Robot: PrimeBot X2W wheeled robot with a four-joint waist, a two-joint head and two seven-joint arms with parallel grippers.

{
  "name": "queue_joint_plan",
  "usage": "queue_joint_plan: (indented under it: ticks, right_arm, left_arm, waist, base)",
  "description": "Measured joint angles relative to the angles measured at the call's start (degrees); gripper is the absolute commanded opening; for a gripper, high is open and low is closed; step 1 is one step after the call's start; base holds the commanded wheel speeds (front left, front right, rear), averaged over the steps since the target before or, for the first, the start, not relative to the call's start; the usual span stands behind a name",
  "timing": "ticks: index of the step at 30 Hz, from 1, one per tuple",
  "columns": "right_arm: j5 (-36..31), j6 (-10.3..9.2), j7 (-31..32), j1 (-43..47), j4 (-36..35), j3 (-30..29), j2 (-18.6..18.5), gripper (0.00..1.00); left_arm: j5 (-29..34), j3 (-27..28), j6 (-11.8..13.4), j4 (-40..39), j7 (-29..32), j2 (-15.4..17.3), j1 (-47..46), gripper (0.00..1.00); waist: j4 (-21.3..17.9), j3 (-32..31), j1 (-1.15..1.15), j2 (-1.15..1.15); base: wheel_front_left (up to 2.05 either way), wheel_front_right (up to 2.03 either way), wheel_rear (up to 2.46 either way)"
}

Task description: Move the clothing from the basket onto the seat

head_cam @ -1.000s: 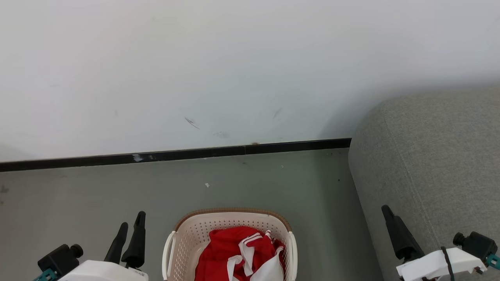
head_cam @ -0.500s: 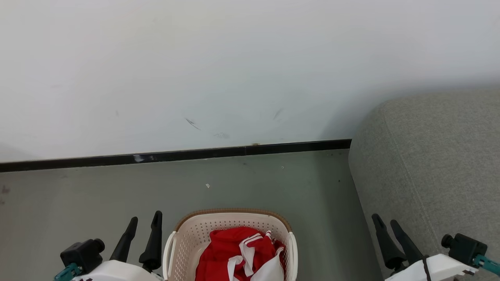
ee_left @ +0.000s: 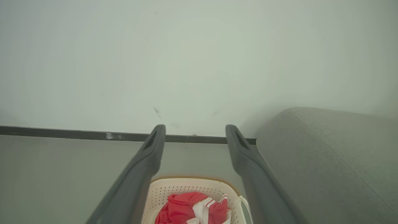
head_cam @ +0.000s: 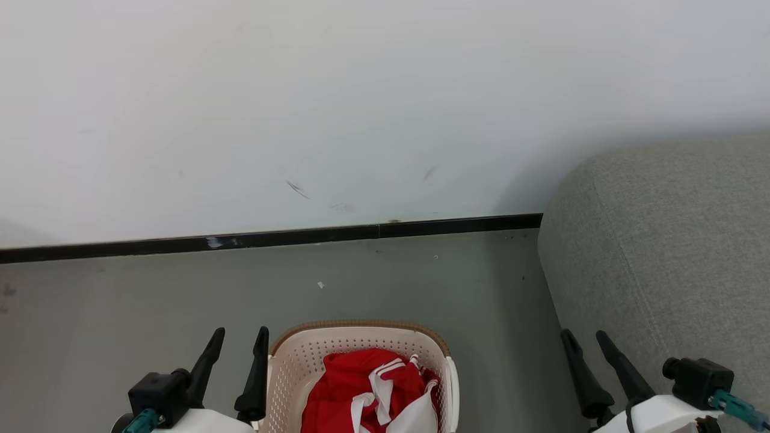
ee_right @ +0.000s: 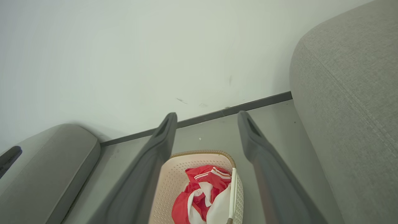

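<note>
Under white wall (head_cam: 361, 90), grey floor (head_cam: 150, 300), basket (head_cam: 290, 365)

Pale scuffed wall (head_cam: 361, 90), black baseboard (head_cam: 271, 239), grey-green floor (head_cam: 391, 282); grey padded furniture piece (ee_right: 46, 161) against wall.

readable text: none | clothing (head_cam: 349, 376): no legible number | basket (head_cam: 295, 361): no legible label

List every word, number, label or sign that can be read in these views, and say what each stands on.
None can be read.
The clothing is red cloth with white bands; no print faces the cameras.
The basket has no label in sight, and the clothing covers its bottom.
The seat is plain grey fabric.
The wall bears a few dark scuffs, not writing.
</note>
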Motion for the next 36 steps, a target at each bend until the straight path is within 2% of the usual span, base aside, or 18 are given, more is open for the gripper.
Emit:
queue_joint_plan:
  ticks: [25, 36]
  right_arm:
    - [-21.85, 0.00, -3.52, 0.81, -3.39, -0.62, 1.18, 1.00]
    - [-22.71, 0.00, -3.53, 0.94, -3.42, -1.16, 1.21, 1.00]
  left_arm:
    - [17.64, -1.59, 3.78, 1.25, -5.09, 0.14, 1.01, 1.00]
    - [16.69, 1.14, 4.48, 2.58, -5.19, -0.55, 0.99, 1.00]
  waist:
    - [0.24, 0.53, -0.01, 0.00]
    - [0.20, 0.49, -0.01, 0.00]
  base:
    - [0.00, 0.00, 0.00]
    - [0.00, 0.00, 0.00]
